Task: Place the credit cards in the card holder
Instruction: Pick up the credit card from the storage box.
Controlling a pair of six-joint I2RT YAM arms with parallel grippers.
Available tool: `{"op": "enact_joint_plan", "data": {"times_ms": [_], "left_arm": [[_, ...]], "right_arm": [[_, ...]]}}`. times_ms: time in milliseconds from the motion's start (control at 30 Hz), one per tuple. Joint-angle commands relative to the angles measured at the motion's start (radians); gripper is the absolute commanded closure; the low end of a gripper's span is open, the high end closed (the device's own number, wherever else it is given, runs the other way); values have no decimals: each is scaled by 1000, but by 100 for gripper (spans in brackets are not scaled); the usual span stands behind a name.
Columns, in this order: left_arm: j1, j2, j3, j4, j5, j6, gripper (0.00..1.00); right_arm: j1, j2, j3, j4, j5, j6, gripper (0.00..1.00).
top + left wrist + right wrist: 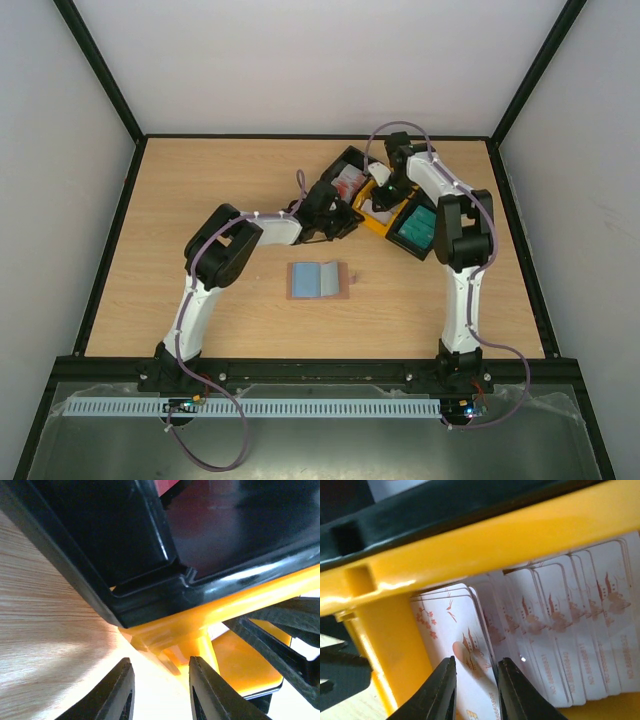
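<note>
R gripper (pixel 476 660) sits narrow astride the front white card (pixel 462 625) in the yellow tray (pixel 485 545), prob. to lift it; grip unclear. L gripper (pixel 161 661), narrow & empty, hovers by the tray corner, maybe to steady it. Card holder (pixel 318 280) lies open nearer, ready.

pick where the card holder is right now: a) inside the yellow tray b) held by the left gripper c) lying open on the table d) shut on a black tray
c: the card holder lies spread open, blue-grey inside up, on the bare wood of the table, with nothing gripping it.
</note>
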State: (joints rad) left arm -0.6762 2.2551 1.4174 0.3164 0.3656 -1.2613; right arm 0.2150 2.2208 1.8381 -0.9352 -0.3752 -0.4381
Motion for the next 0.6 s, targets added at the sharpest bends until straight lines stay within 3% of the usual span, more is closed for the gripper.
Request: {"op": "enact_joint_plan", "data": {"times_ms": [0,567], "left_arm": [[-2,24,39,-60,-27,31,68],[1,14,38,-75,-30,43,66]], "right_arm": [[7,-53,-33,-70,-42,-9,78],[10,-133,-108,-40,-128,-11,74]]}}
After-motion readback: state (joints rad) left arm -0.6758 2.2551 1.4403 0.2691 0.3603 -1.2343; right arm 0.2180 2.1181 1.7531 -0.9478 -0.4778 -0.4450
